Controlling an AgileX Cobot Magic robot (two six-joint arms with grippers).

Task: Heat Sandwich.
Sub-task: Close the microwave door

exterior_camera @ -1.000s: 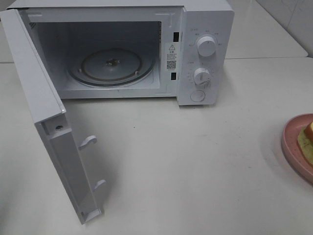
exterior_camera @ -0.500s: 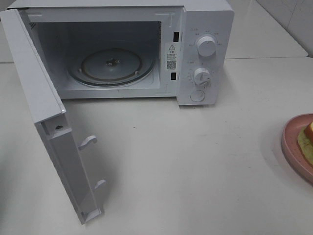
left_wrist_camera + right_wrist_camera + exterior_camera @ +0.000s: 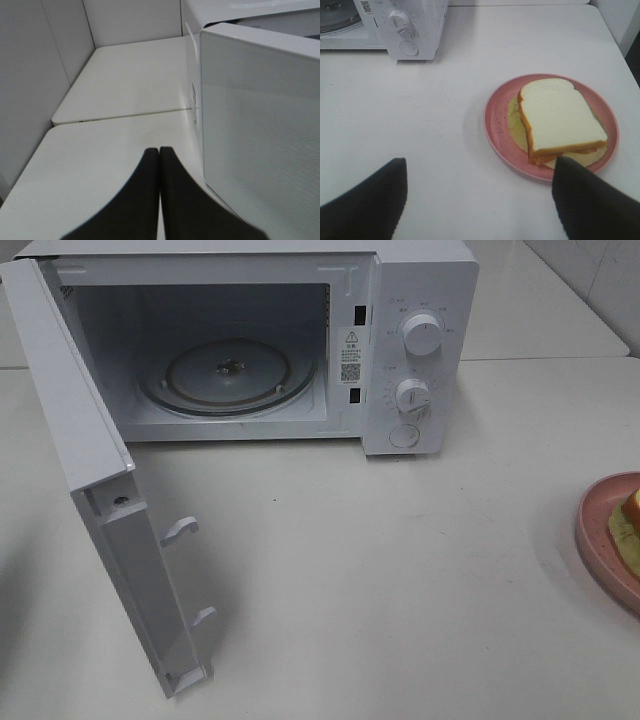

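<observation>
The sandwich (image 3: 560, 117), white bread with tan crust over pale lettuce, lies on a round pink plate (image 3: 495, 122). In the exterior high view only a sliver of the sandwich (image 3: 631, 512) and the plate (image 3: 598, 535) shows at the right edge. My right gripper (image 3: 479, 161) is open, low over the table just short of the plate, with one of its fingers (image 3: 590, 200) beside the plate's near rim. My left gripper (image 3: 159, 150) is shut and empty, next to the outer face of the microwave door (image 3: 260, 125). Neither gripper appears in the exterior high view.
The white microwave (image 3: 420, 300) stands at the back with its door (image 3: 95, 470) swung wide open to the left. Its glass turntable (image 3: 228, 375) is bare. Two knobs (image 3: 421, 335) and a button sit on its right panel. A second table lies behind.
</observation>
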